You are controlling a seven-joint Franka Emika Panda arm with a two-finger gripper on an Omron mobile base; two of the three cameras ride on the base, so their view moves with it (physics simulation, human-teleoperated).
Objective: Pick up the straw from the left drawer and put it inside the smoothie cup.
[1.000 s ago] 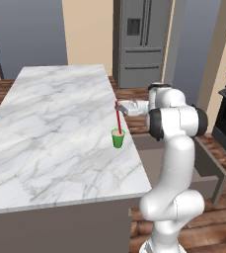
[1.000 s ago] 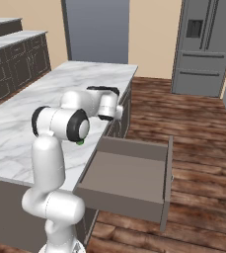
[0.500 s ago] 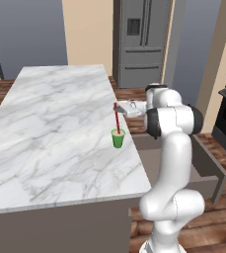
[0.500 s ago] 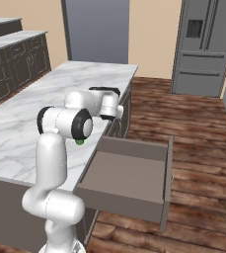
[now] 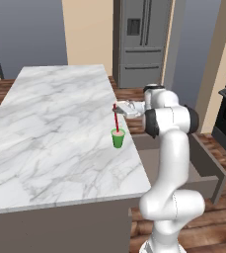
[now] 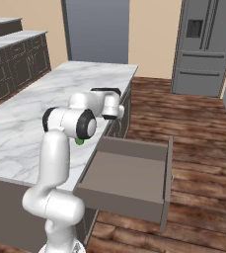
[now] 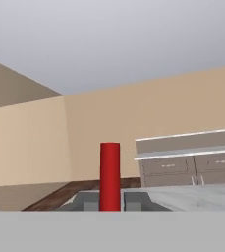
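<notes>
While the left base view shows the gripper point(image 5: 117, 109) clamped on the straw point(image 5: 116, 118), its lower end in the smoothie cup point(image 5: 117, 138) on the island, the right base view shows the left drawer point(image 6: 127, 180) pulled open, and the hand view shows the straw point(image 7: 110, 175) between the fingertips point(image 7: 89, 202).

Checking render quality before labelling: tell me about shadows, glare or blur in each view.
Left base view: even light, sharp, no glare on the marble counter. Right base view: the open drawer shades softly inside. Hand view: the straw looks crisp, flatly lit.
</notes>
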